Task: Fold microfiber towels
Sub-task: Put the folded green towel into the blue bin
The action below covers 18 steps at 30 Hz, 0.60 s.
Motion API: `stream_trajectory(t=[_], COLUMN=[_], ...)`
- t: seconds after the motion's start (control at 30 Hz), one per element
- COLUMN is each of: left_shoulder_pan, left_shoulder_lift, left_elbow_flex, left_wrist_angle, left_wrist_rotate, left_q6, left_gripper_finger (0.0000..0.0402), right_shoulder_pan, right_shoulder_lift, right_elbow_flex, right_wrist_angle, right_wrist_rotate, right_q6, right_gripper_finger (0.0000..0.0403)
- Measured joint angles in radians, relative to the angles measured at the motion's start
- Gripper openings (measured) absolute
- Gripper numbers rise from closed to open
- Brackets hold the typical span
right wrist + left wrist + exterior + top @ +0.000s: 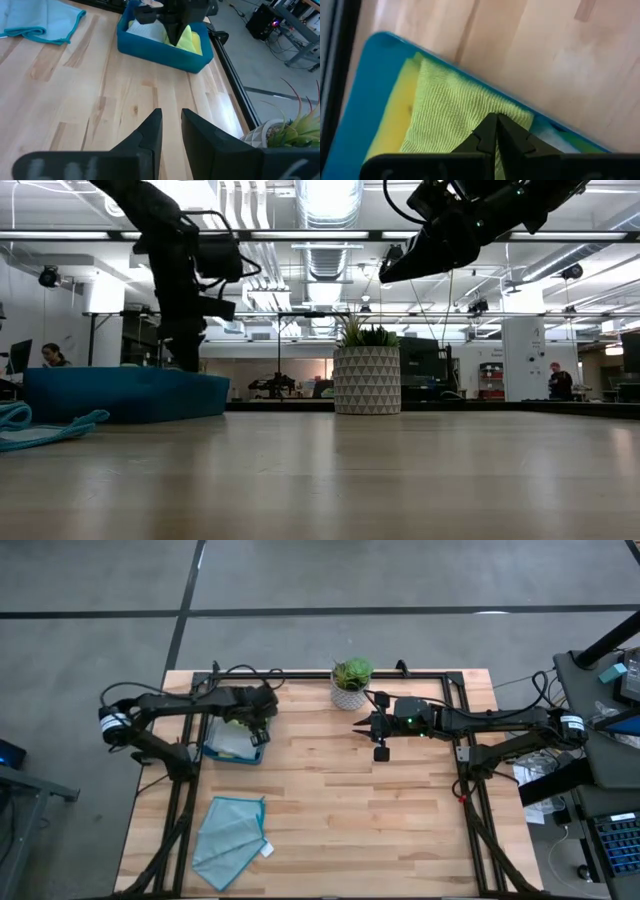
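Over the blue tray (214, 752) at the back left of the bench (340, 800), my left tool (497, 131) points down with its fingers pressed together, their tips on the lime green towel (452, 112). I cannot tell whether any cloth is actually pinched between them. That towel lies in the tray on top of a yellow towel (400, 107), whose edge shows beside it along the tray wall; from my right wrist the yellow cloth (192, 40) shows under the left tool, with a pale one (145, 29) just next to it in the same tray.

My right tool (362, 726) hangs in the air above the middle back of the bench, near the potted plant (351, 683) in its white patterned pot, well apart from the tray. Its fingers (150, 132) stand a narrow gap apart and hold nothing.

The light teal towel (230, 840) lies loosely spread on the front left of the bench, away from both tools, with a small white tag (267, 850) at its corner. I can read no writing on the tag, and no brand or label shows on the tray, pot or cloths.

In the room beyond, a person sits at a screen (52, 356) and another stands far off (556, 380).
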Motion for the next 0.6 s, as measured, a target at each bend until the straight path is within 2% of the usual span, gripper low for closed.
stream_trajectory(t=[0.2, 0.33, 0.4, 0.5, 0.6], left_shoulder_pan=[0.005, 0.046, 0.086, 0.141, 0.183], left_shoulder_lift=[-0.039, -0.074, -0.083, -0.095, -0.093], left_elbow_flex=[0.1, 0.167, 0.189, 0.188, 0.179], left_wrist_angle=[-0.178, -0.328, -0.393, -0.407, -0.405], left_wrist_rotate=[-0.064, -0.039, -0.013, 0.011, -0.016], left_q6=[0.007, -0.105, -0.206, -0.351, -0.485], left_gripper_finger=[0.0, 0.0007, 0.0025, 0.0066, 0.0113], right_shoulder_pan=[0.0, 0.0, 0.0, 0.0, 0.0], right_shoulder_lift=[0.0, 0.0, 0.0, 0.0, 0.0], right_elbow_flex=[0.0, 0.0, 0.0, 0.0, 0.0], right_wrist_angle=[0.0, 0.0, 0.0, -0.002, -0.006], right_wrist_rotate=[0.0, 0.0, 0.0, 0.0, 0.0], right_q6=[0.0, -0.002, -0.001, -0.002, -0.003], right_gripper_finger=[0.0061, 0.0061, 0.0063, 0.0063, 0.0064])
